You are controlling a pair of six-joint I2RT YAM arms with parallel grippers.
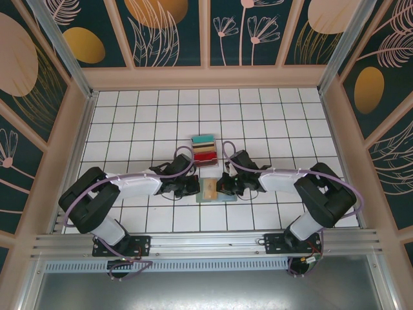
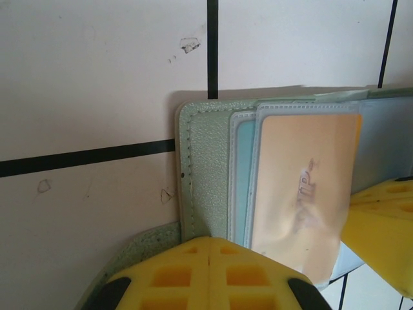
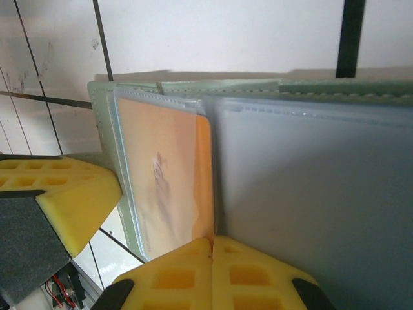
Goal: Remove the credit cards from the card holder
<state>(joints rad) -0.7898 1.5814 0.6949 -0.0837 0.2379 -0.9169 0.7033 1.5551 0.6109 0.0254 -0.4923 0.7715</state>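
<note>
Teal, tan, red stack on white-tiled table.

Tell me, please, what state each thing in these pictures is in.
card holder, open, lying flat on the table.
orange card, tucked inside the card holder, not taken out.
left claw, shut, pads together at the card holder's edge.
right claw, shut, pads together over the card holder's middle, beside the orange card.
coloured stack, piled up beyond the card holder.
</note>
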